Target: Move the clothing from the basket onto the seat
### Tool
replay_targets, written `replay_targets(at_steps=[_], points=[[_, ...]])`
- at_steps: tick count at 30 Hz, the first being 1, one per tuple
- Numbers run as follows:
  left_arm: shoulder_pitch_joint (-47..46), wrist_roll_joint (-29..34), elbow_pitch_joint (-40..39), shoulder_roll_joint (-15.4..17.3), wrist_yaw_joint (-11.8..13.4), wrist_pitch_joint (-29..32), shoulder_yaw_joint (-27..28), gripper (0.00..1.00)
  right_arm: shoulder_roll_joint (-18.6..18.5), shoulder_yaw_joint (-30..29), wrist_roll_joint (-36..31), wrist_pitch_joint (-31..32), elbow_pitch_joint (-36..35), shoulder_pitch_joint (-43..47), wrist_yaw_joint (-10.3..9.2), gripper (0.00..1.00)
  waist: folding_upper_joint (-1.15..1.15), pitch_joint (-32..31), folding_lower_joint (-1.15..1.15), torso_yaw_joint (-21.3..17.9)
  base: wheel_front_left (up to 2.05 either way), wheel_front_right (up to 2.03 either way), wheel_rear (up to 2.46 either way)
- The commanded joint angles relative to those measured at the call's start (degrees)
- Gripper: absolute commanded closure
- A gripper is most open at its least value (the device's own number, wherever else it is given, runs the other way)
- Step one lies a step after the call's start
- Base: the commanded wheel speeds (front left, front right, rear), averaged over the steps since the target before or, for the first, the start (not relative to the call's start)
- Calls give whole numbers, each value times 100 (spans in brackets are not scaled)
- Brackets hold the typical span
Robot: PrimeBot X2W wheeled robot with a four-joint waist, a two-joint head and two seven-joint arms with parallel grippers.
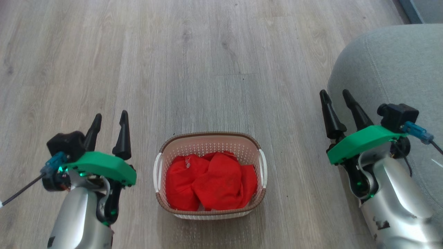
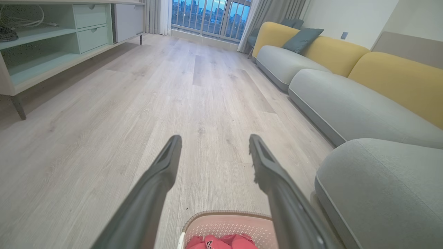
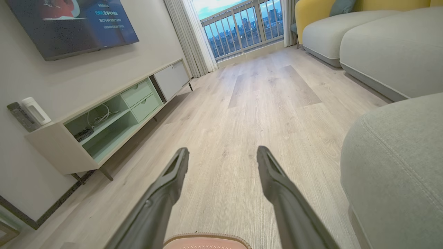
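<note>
Filling the basket point(image 1: 211, 134), clothing point(image 1: 211, 185) lies between left tool point(image 1: 111, 114) and right tool point(image 1: 334, 92).

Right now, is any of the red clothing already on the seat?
No, the clothing lies inside the basket on the floor beside the seat.

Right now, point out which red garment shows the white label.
The left garment in the basket, label near its top; the right garment is plain red.
</note>
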Motion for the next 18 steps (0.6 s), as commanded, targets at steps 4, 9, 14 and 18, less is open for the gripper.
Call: replay_targets(at_steps=[4,9,14,18], points=[[-364,391,-214,121,62,-142,182,0,-78,114,-339,-135,-183,-350,-1,0,0,0,0,-6,0,0,0],[-408,737,-174,111,77,-226,239,0,-92,160,-658,-220,-119,-429,-1,0,0,17,0,-24,0,0,0],[-456,1061,-125,82,81,-309,305,0,-118,204,-971,-304,6,-525,-1,0,0,29,0,-29,0,0,0],[-519,1296,-73,50,75,-377,388,0,-130,194,-1216,-372,66,-613,-1,0,0,44,0,-34,0,0,0]])
